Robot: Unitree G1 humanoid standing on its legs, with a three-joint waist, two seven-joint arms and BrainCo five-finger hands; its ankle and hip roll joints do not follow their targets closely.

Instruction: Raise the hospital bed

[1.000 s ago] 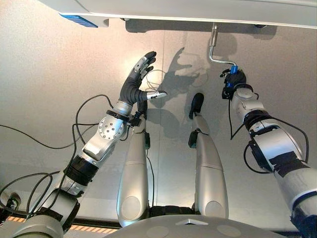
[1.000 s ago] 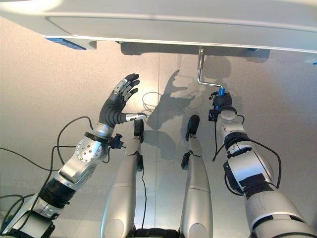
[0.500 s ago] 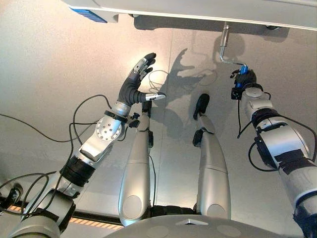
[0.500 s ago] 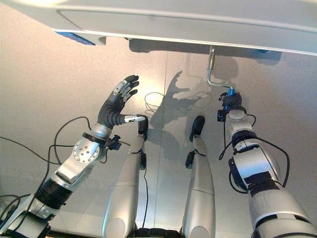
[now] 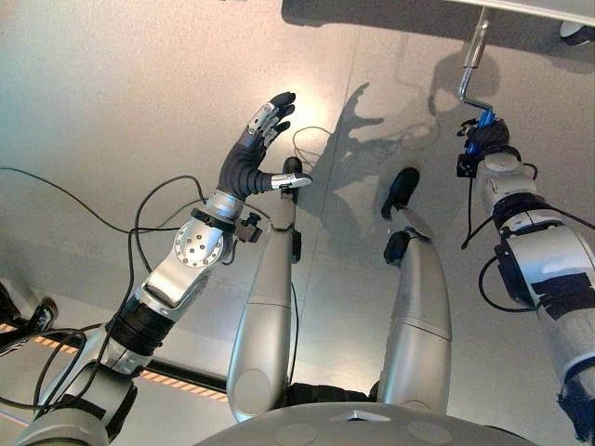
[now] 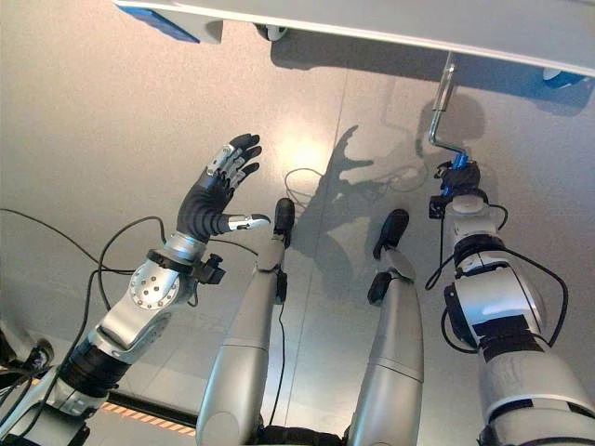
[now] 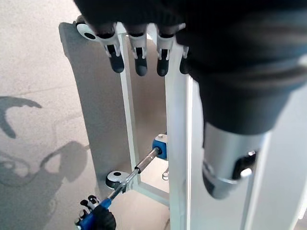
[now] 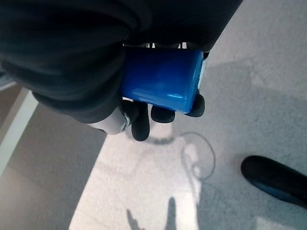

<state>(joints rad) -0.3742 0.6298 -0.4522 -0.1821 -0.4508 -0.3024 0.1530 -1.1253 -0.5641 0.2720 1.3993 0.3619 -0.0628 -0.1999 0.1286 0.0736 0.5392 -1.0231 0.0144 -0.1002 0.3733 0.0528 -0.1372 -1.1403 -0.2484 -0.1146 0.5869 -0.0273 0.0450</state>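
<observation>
The bed's crank is a bent silver rod [image 6: 444, 93] coming down from under the white bed frame [image 6: 372, 23], ending in a blue handle [image 8: 160, 79]. My right hand [image 6: 460, 181] is shut on that handle, its dark-tipped fingers [image 8: 139, 120] curled round it. In the left wrist view the rod [image 7: 144, 165] runs from a blue fitting on the frame [image 7: 175, 120] out to the held handle [image 7: 93, 220]. My left hand [image 5: 256, 153] is raised over the floor to the left of the crank, open, fingers spread and holding nothing.
A blue block [image 6: 172, 23] sits on the bed's underside at the left, with a caster [image 6: 270, 32] beside it. Another caster [image 7: 115, 179] stands by the crank's rod. An orange striped line [image 5: 177, 386] crosses the grey floor at the lower left.
The whole picture has shifted, so the camera has moved. My right hand stays shut on the blue handle. My left hand stays raised and open.
</observation>
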